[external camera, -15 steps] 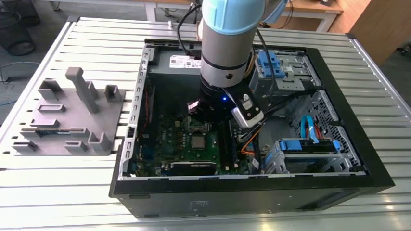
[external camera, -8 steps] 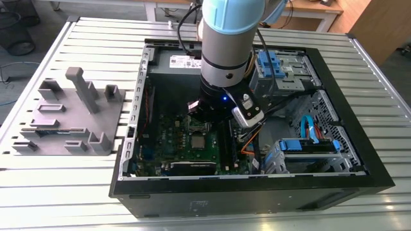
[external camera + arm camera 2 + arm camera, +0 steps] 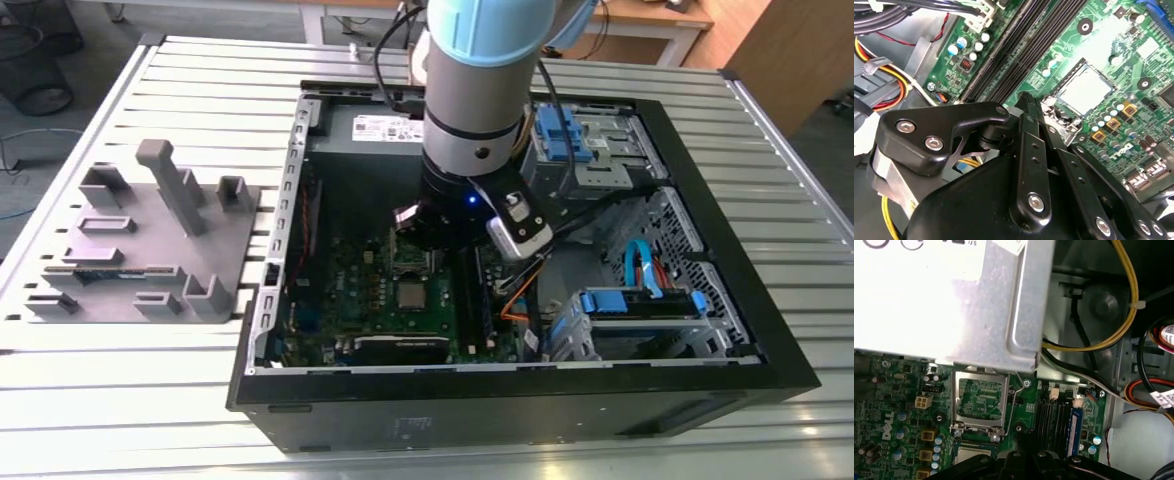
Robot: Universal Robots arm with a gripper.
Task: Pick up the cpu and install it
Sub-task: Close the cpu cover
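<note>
- Where the arm (image 3: 474, 90) reaches down into the open computer case (image 3: 787, 370), we see its gripper (image 3: 1024, 100) poised over the green motherboard (image 3: 354, 300), near the middle of the case.
- In the second wrist view we read the gripper's fingers (image 3: 1026, 130) as drawn together to one narrow tip, with nothing clasped between them.
- The cpu (image 3: 1085, 90) lies flat in its socket on the motherboard, pale metal top upward. It is apart from the gripper tip, which sits near one corner of the socket.
- In the exterior view we find the cpu just on the near side of the gripper.
- The socket's hinged metal frame (image 3: 980, 400) stands swung open on the far side of the cpu. Through its window we see green board, and a thin wire lever (image 3: 1011, 400) runs beside it.
- The long black memory slots (image 3: 1019, 55) run just beside the socket, on the exterior view's right of the cpu.
- The silver power supply (image 3: 944, 300) sits at the far end of the case, with yellow cables (image 3: 1131, 305) curving beside it.
- Blue-fronted drive bays (image 3: 641, 300) occupy the case on the exterior view's right.
- A grey fixture tray (image 3: 134, 250) with upright posts rests on the slatted table (image 3: 120, 420), just beside the case on the exterior view's left.
</note>
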